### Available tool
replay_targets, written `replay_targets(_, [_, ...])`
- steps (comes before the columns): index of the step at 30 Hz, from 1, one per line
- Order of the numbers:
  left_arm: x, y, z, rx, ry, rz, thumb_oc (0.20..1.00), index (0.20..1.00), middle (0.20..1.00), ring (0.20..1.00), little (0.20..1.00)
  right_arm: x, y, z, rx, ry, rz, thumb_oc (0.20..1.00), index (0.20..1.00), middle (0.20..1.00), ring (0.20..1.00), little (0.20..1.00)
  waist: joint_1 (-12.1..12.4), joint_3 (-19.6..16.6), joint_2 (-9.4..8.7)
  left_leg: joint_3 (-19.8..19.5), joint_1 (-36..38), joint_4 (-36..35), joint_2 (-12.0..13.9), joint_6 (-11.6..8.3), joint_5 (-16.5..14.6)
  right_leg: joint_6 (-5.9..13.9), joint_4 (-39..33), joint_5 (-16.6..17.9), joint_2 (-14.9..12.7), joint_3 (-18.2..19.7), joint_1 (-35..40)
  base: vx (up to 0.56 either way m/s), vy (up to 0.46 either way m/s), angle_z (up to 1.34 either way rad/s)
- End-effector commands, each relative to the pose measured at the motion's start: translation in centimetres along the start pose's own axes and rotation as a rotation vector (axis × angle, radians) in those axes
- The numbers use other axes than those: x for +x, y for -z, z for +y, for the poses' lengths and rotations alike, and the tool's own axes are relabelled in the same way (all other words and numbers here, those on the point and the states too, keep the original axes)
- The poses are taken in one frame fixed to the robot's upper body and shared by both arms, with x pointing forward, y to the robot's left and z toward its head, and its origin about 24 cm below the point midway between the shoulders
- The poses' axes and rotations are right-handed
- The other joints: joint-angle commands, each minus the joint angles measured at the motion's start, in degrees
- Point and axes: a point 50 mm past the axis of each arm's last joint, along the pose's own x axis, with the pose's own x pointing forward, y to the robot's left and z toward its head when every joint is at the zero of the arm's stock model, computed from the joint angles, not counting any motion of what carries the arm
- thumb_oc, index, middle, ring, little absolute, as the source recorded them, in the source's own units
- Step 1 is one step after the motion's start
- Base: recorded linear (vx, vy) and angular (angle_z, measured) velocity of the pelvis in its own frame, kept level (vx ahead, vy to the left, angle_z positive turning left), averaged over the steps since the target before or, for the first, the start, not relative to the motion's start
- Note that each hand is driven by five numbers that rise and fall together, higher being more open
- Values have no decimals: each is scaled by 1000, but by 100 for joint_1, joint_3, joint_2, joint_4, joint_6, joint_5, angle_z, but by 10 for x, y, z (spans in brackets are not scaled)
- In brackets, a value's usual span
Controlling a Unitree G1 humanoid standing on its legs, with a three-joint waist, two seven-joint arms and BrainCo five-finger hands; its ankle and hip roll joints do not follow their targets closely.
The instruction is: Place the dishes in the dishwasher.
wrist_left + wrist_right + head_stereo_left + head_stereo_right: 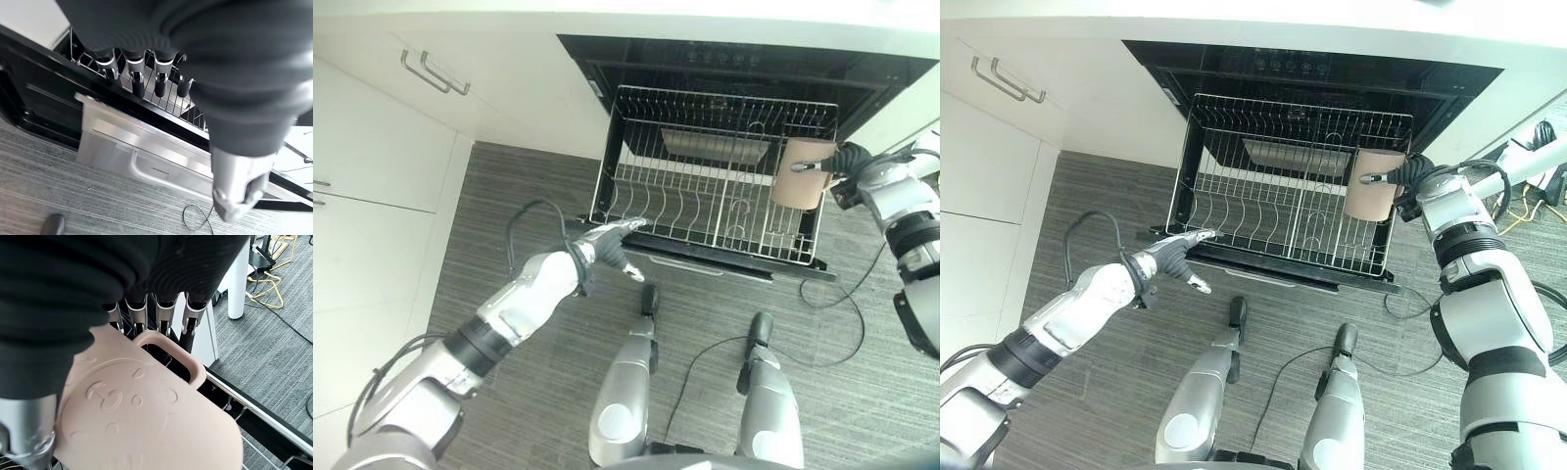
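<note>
the right hand (1410,176) grips a beige plastic dish (1373,183) with a cut-out handle, thumb on its embossed face and fingers (165,308) behind its handle end. the dish stands on edge at the right end of the pulled-out wire rack (705,186), over the rack's right rim. the rack sits on the open dishwasher (744,69) set under the white counter, with white cabinet doors (382,147) to the left. the left hand (607,245) hovers at the rack's front left corner, fingers (137,81) straight and relaxed, grasping nothing, above the steel drawer front (142,147). grey striped floor (509,196) lies below.
</note>
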Motion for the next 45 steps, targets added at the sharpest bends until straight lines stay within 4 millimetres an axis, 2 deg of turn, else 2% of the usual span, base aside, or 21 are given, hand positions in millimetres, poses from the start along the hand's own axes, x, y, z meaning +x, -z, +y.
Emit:
replay_targets(1, [-20,24,-30,-81,123,75,1000,1000,1000,1000,1000,-11,-21,-48,-72,146,-32,200,200,200,200,200,214,210,-123,-112,-30,103,-243,306,-746,-139,496,-672,71,-300,-469,0,0,0])
replay_targets(3, [-22,21,-24,-95,101,44,1000,1000,1000,1000,1000,-12,-19,-52,-147,155,-2,200,200,200,200,200,245,223,-115,-104,-40,115,-250,312,-744,-141,494,-665,53,-320,-466,0,0,0])
replay_targets(5, [-24,17,-18,-62,102,27,1000,1000,1000,1000,1000,-12,-10,-55,-146,162,55,200,200,200,200,200,276,225,-111,-105,-56,115,-245,319,-732,-139,488,-649,40,-350,-470,0,0,0])
replay_targets(7, [-27,17,-13,-45,98,25,1000,1000,1000,1000,1000,-13,-7,-58,-133,185,79,1000,1000,1000,1000,1000,294,240,-121,-104,-45,103,-241,321,-726,-138,485,-644,37,-359,-458,4,-8,2])
replay_targets(10, [-32,19,-4,-40,85,28,1000,1000,1000,1000,1000,-16,-3,-69,-129,260,123,1000,1000,1000,1000,1000,323,243,-116,-99,-32,73,-229,329,-711,-144,455,-629,57,-365,-432,1,-3,1])
replay_targets(14, [-37,15,3,-13,62,0,1000,1000,1000,1000,1000,-23,-14,-80,-110,325,83,1000,1000,1000,1000,1000,308,236,-187,-70,-14,48,-203,329,-705,-135,418,-597,72,-367,-399,14,-5,8])
replay_targets(17, [-39,13,5,4,61,0,1000,1000,1000,1000,1000,-23,-14,-79,-69,345,63,1000,1000,1000,1000,1000,296,231,-271,-64,-8,75,-167,330,-731,-127,393,-577,94,-379,-366,10,-55,1])
replay_targets(23, [-41,13,11,-7,22,-4,1000,1000,1000,1000,1000,-29,-32,-80,31,366,-71,1000,1000,1000,1000,1000,232,255,-350,-38,20,107,-120,343,-765,-131,340,-568,149,-341,-292,4,-15,0])
replay_targets(27, [-43,4,17,-126,-80,-85,1000,1000,1000,1000,1000,-38,-46,-78,127,394,-208,1000,1000,1000,1000,1000,154,289,-363,-8,72,110,-108,363,-785,-142,336,-592,178,-292,-237,10,4,-1])
replay_targets(30, [-45,-4,18,-275,-149,-169,1000,1000,1000,1000,1000,-53,-53,-68,232,388,-340,1000,1000,1000,1000,1000,27,299,-411,46,137,129,-90,386,-813,-167,357,-618,218,-237,-178,46,29,-1])
replay_targets(31, [-46,-7,18,-312,-180,-203,1000,1000,1000,1000,1000,-57,-50,-64,274,388,-357,1000,1000,1000,1000,1000,-13,296,-426,66,174,118,-80,394,-824,-171,351,-628,230,-220,-147,64,33,-5])
replay_targets(32, [-50,-15,23,-373,-281,-290,1000,1000,1000,1000,1000,-65,-43,-51,356,364,-403,1000,1000,1000,1000,1000,-111,301,-456,101,229,100,-65,412,-840,-182,335,-641,260,-175,-96,71,26,-7])
replay_targets(34, [-58,-24,30,-509,-428,-414,1000,1000,1000,1000,1000,-77,-18,-24,435,357,-455,1000,1000,1000,1000,1000,-235,296,-541,142,327,68,-58,459,-881,-184,331,-687,316,-97,-18,67,-27,-6])
replay_targets(35, [-62,-27,33,-525,-486,-462,1000,1000,1000,1000,1000,-83,-10,-10,458,353,-482,1000,1000,1000,1000,1000,-302,293,-584,157,358,67,-48,471,-902,-187,326,-690,344,-64,9,50,-64,-8])
replay_targets(36, [-63,-28,32,-526,-503,-479,1000,1000,1000,1000,1000,-87,-3,-2,468,351,-491,1000,1000,1000,1000,1000,-325,271,-623,165,385,67,-44,476,-915,-190,320,-695,358,-47,38,44,-74,-16])
replay_targets(39, [-76,-37,40,-531,-624,-583,1000,1000,1000,1000,1000,-112,23,25,542,287,-542,1000,1000,1000,1000,1000,-597,112,-815,268,611,17,33,472,-990,-233,218,-716,500,150,259,67,-83,-12])
replay_targets(42, [-86,-37,44,-551,-674,-633,1000,1000,1000,1000,1000,-121,38,32,577,246,-542,1000,1000,1000,1000,1000,-700,-45,-869,359,854,-99,93,448,-1003,-254,62,-731,549,214,514,59,-64,-32])
replay_targets(45, [-99,-35,45,-580,-725,-671,1000,1000,1000,1000,1000,-138,52,34,624,226,-599,1000,1000,1000,1000,1000,-809,-374,-920,459,1281,-349,166,405,-1008,-264,-223,-740,612,292,952,85,-121,-21])
